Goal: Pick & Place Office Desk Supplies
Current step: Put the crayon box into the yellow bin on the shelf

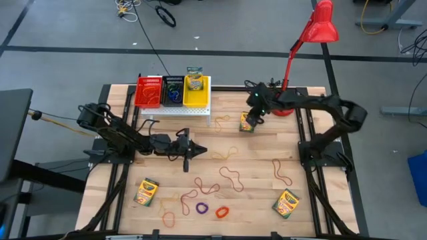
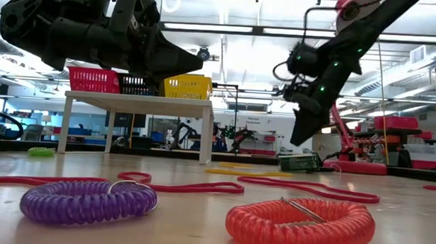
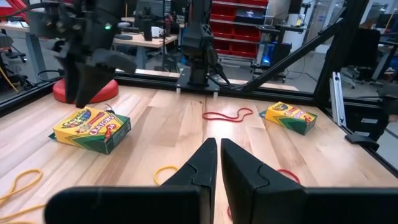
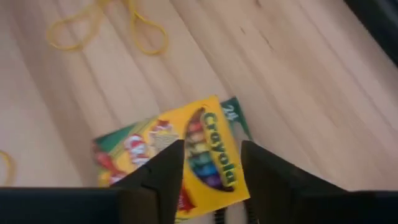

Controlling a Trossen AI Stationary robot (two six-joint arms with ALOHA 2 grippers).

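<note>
I see the crayon box (image 4: 177, 158) partly cut off behind the right gripper (image 4: 210, 171); its fingers stand apart over it, holding nothing. The glossy cardboard box lies flat on the wood-plank bench (image 1: 253, 167) near the lamp base (image 1: 283, 110), its long axis slanted across the planks. The left gripper (image 1: 193, 151) hovers mid-bench, fingers closed and empty. Thin rubber bands (image 1: 230, 177) and coiled loops (image 2: 87, 201) lie toward the front edge.
</note>
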